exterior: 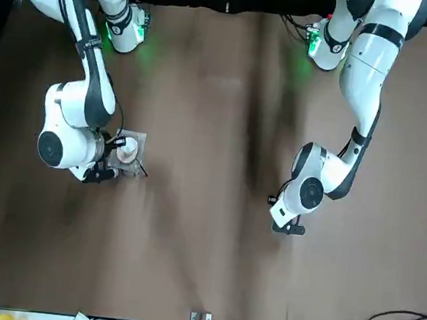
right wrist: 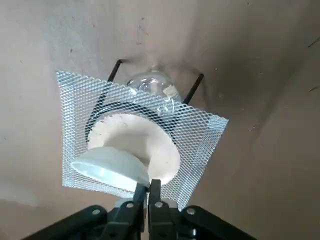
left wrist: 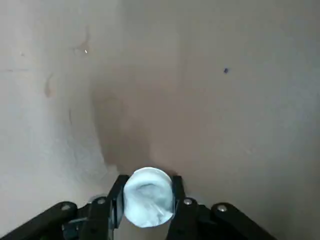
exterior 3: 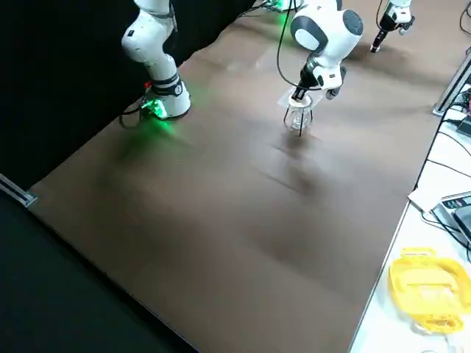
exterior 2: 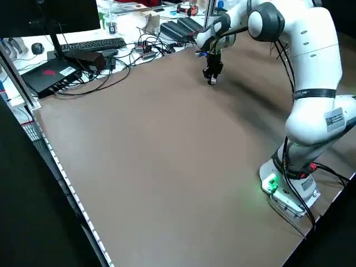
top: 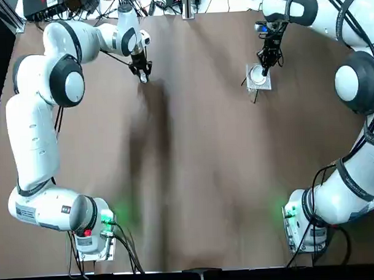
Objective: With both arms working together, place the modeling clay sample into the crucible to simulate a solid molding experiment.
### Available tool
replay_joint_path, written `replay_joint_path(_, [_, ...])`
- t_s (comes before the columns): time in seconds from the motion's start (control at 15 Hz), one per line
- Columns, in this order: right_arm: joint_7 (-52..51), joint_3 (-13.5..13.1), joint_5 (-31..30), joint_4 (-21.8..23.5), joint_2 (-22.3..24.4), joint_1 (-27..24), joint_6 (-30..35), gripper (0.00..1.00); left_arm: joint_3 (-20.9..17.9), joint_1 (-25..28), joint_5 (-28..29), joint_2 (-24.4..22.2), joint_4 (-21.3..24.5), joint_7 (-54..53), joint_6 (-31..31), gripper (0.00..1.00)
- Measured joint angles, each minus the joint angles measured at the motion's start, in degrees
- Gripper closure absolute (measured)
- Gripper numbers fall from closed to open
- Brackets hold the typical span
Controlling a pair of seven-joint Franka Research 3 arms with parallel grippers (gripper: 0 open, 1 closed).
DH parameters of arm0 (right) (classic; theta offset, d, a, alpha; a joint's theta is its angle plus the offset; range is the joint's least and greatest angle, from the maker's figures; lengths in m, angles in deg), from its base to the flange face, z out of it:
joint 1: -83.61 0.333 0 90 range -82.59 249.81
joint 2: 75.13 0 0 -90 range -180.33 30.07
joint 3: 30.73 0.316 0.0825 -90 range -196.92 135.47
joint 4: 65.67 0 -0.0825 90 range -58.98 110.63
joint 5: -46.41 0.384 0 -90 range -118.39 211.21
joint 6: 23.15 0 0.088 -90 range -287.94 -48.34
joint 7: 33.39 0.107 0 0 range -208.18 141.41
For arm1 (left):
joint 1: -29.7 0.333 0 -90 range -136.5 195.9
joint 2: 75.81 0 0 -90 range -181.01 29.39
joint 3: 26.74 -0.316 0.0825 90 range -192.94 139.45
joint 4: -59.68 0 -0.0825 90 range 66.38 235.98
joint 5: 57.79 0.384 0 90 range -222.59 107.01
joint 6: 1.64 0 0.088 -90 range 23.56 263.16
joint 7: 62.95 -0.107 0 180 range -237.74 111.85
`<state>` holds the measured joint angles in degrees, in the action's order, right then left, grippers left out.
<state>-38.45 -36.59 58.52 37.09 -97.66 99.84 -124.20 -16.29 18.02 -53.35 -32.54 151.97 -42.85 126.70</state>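
The modeling clay sample (left wrist: 147, 197), a whitish rounded lump, sits between the fingers of my left gripper (top: 142, 75), which is shut on it at the far left of the table, just above the brown surface. Far right, my right gripper (top: 262, 68) is shut on the rim of the crucible (right wrist: 110, 167), a small white cup held tilted over the grey mesh pad (right wrist: 200, 130). The front view shows the crucible (exterior: 127, 150) over the pad beside the right wrist. The two grippers are far apart.
The mesh pad (top: 258, 81) rests on a black wire tripod with a glass burner (right wrist: 150, 86) underneath. Cables and electronics (exterior 2: 72, 61) line the far table edge. A yellow object (exterior 3: 427, 279) lies off the table at the side.
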Motion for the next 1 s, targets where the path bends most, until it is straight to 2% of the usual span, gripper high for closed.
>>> replay_joint_path(0.27, [0.0,-0.1,0.0,-0.1,0.0,-0.1,0.0,0.95,-0.1,1.0,0.0,-1.9,-1.0,0.0,-0.6,0.59])
replay_joint_path(0.53, [0.0,-0.3,0.3,-0.7,0.0,-0.4,1.3,0.95,0.1,1.2,0.0,-7.3,-1.3,0.5,-5.7,0.59])
replay_joint_path(0.87, [0.3,-0.7,3.9,-6.4,0.0,-1.7,11.5,0.95,0.3,1.3,-1.7,-14.7,-1.4,1.9,-11.5,0.59])
replay_joint_path(1.0, [4.2,-0.6,6.4,-7.7,0.0,-1.8,13.2,0.95,0.3,2.0,-3.3,-17.7,-1.5,2.1,-14.3,0.59])
